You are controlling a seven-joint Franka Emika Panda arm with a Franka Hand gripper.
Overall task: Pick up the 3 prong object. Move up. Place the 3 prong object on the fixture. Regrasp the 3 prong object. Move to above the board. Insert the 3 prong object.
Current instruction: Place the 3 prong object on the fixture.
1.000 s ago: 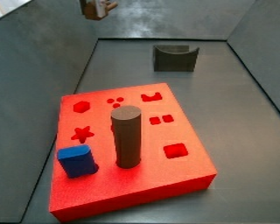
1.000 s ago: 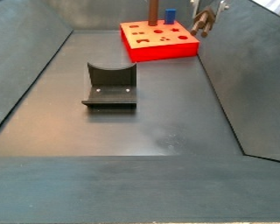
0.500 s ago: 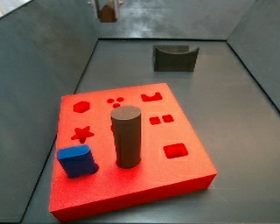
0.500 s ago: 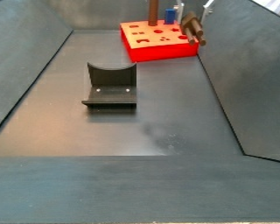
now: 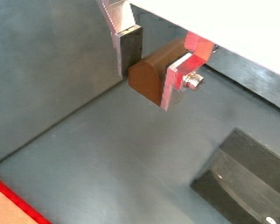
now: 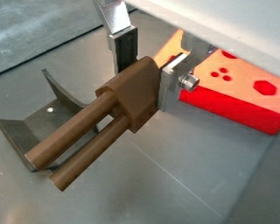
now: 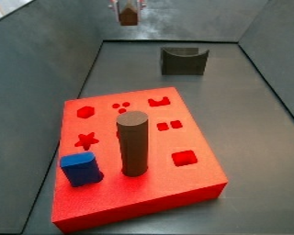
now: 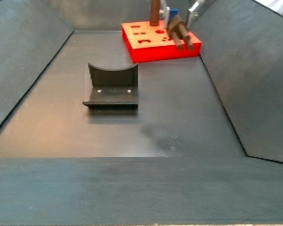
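Observation:
My gripper (image 5: 154, 70) is shut on the 3 prong object (image 5: 145, 80), a brown block pinched between the two silver fingers. Its long prongs (image 6: 73, 149) stick out past the fingers. In a side view the gripper (image 7: 129, 11) hangs high near the back wall, above the space between the red board (image 7: 175, 188) and the fixture (image 7: 183, 61). From the opposite side, the held object (image 8: 176, 35) shows in front of the board (image 8: 144, 44). The fixture (image 6: 31, 131) lies below the prongs in a wrist view.
A tall dark brown cylinder (image 7: 133, 142) and a blue block (image 7: 78, 169) stand in the board. Sloped grey walls (image 8: 244, 79) enclose the dark floor. The fixture (image 8: 110, 86) sits mid-floor, with the board behind it.
The gripper has carried the 3 prong object sideways at height, away from the side wall and toward the board. Nothing else has moved.

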